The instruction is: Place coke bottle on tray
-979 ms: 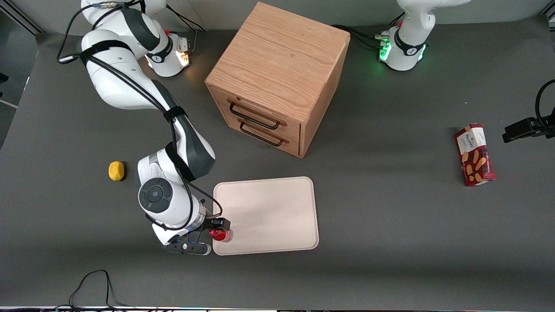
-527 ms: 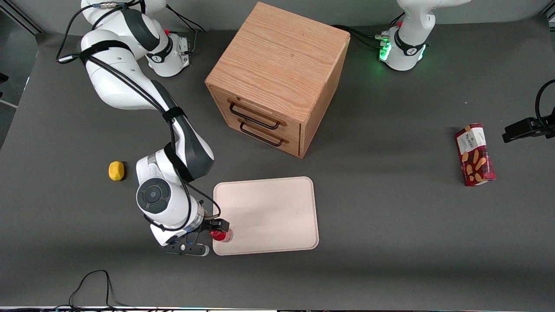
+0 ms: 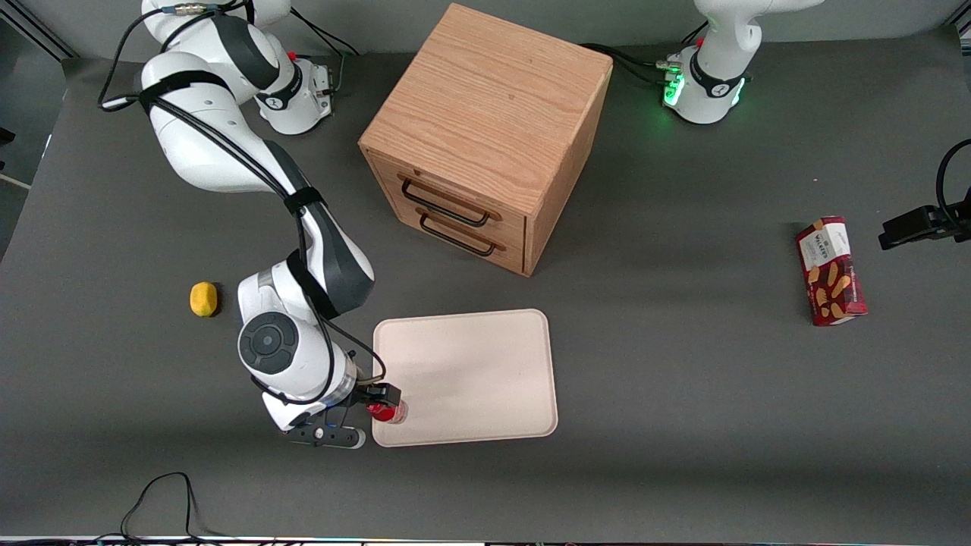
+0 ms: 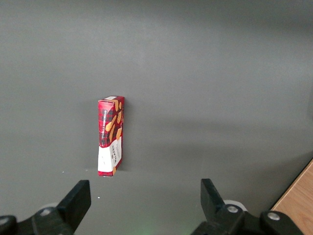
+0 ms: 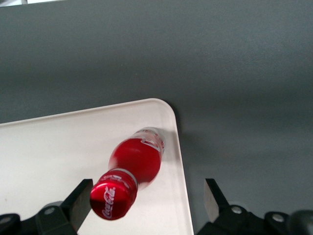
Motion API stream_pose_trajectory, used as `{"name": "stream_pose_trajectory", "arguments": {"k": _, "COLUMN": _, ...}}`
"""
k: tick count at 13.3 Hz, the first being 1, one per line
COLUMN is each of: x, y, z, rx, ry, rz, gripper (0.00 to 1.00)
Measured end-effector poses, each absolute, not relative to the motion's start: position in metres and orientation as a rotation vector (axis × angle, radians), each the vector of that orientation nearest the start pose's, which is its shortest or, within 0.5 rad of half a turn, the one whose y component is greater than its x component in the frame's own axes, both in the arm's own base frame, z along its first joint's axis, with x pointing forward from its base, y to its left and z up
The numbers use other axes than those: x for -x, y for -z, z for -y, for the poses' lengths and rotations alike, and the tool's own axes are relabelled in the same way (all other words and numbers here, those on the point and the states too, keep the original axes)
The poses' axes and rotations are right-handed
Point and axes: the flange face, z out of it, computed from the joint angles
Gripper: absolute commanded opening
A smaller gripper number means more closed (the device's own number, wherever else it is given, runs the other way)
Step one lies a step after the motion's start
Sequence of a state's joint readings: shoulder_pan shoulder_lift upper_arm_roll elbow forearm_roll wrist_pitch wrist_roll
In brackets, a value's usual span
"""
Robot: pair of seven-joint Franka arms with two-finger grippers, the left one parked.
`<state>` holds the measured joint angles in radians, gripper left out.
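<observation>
**Ana:** Coke bottle [image 5: 135, 169] first: where is it, and what is the gripper [image 5: 146, 200] doing with it?

**Ben:** In the wrist view the gripper's two fingers stand wide apart, with the bottle between them. One finger [image 5: 82, 197] is just beside the cap, and I cannot tell if it touches. The other is well clear, so nothing is clamped. The bottle stands on the tray [image 5: 58, 147], close to a rounded corner and just inside the low rim.

**Ana:** And from the front?

**Ben:** The gripper [image 3: 379, 400] sits at the tray's [image 3: 485, 379] corner nearest the working arm and nearest the camera, with the red bottle [image 3: 388, 412] right there inside the edge.

**Ana:** What changed in the last second?

**Ben:** Very little. The arm's wrist has drifted slightly away from the tray, while the bottle kept its spot. To me that reads as a release with the arm now still.

**Ana:** So the task is about done?

**Ben:** I'd judge so. The bottle is near the rim, so the gripper should leave without brushing the cap.

**Ana:** Anything else around?

**Ben:** A wooden drawer cabinet [image 3: 485, 136] farther from the camera, a yellow lump [image 3: 203, 298] on the surface beside the arm, and a red snack box [image 3: 831, 271] toward the parked arm's end.
</observation>
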<state>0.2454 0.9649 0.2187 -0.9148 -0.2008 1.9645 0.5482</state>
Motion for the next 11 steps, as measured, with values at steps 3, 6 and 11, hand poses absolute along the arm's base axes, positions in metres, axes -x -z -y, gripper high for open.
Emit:
{"name": "stream_pose_trajectory", "arguments": {"k": 3, "x": -0.745, "y": -0.318, "z": -0.280, "rx": 3.091, "ry": 0.153, "rz": -0.208, "gripper": 1.00}}
{"name": "stream_pose_trajectory", "arguments": {"k": 6, "x": -0.744, "y": -0.324, "z": -0.286, "rx": 3.068, "ry": 0.160, "rz": -0.288, "gripper": 1.00}}
{"name": "stream_pose_trajectory", "arguments": {"k": 11, "x": -0.733, "y": -0.347, "z": -0.303, "rx": 3.067, "ry": 0.119, "rz": -0.329, "gripper": 1.00}}
